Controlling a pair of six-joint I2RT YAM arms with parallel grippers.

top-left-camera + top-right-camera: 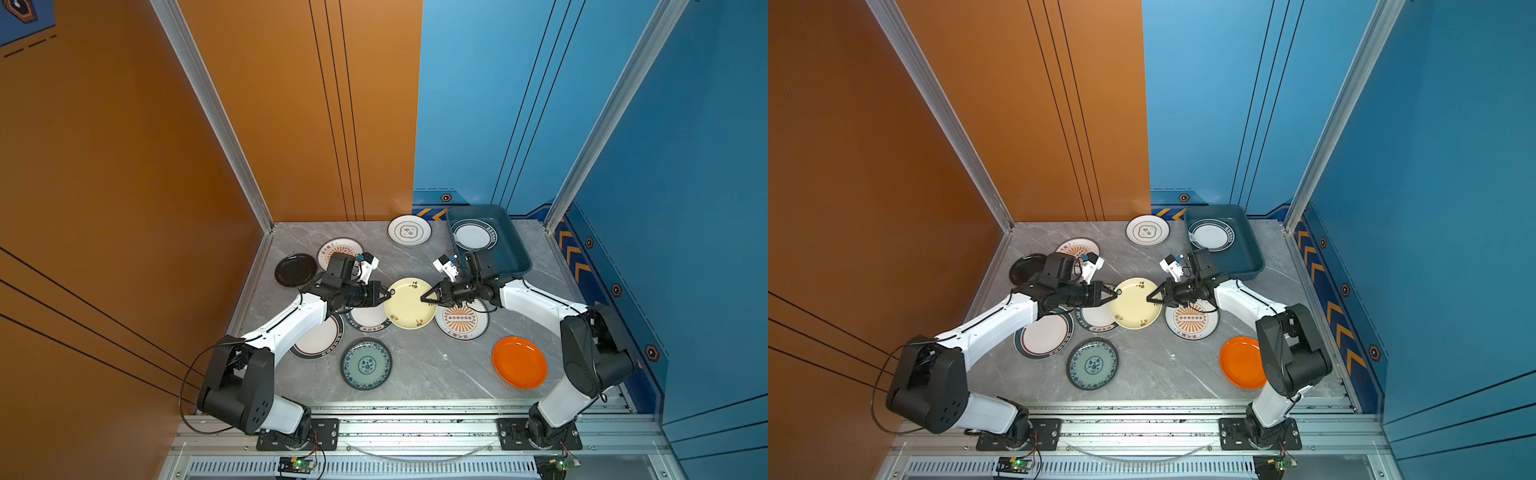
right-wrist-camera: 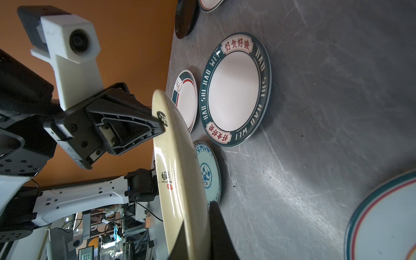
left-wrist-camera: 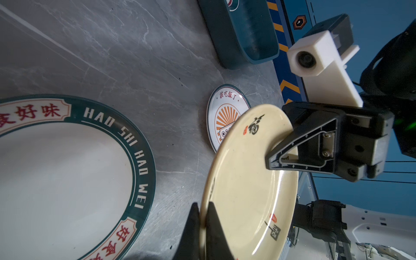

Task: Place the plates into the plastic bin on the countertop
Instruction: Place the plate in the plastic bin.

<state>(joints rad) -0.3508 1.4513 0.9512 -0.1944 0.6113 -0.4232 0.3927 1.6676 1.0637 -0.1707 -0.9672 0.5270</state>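
The cream-yellow plate (image 1: 409,303) (image 1: 1136,303) is held tilted above the countertop (image 1: 432,365) between both arms. My left gripper (image 1: 388,294) (image 3: 202,208) is shut on its left rim, one finger on each face. My right gripper (image 1: 424,299) (image 2: 200,216) is shut on the opposite rim. The dark teal plastic bin (image 1: 513,253) (image 1: 1250,255) stands at the back right, just behind my right wrist, with one green-rimmed white plate (image 1: 473,235) lying in it.
Plates on the countertop: black (image 1: 295,270) and sunburst (image 1: 338,249) at left, white (image 1: 409,230) at the back, two green-rimmed (image 1: 318,338) (image 1: 370,320) under my left arm, sunburst (image 1: 461,322) under my right gripper, teal floral (image 1: 365,363), orange (image 1: 519,361).
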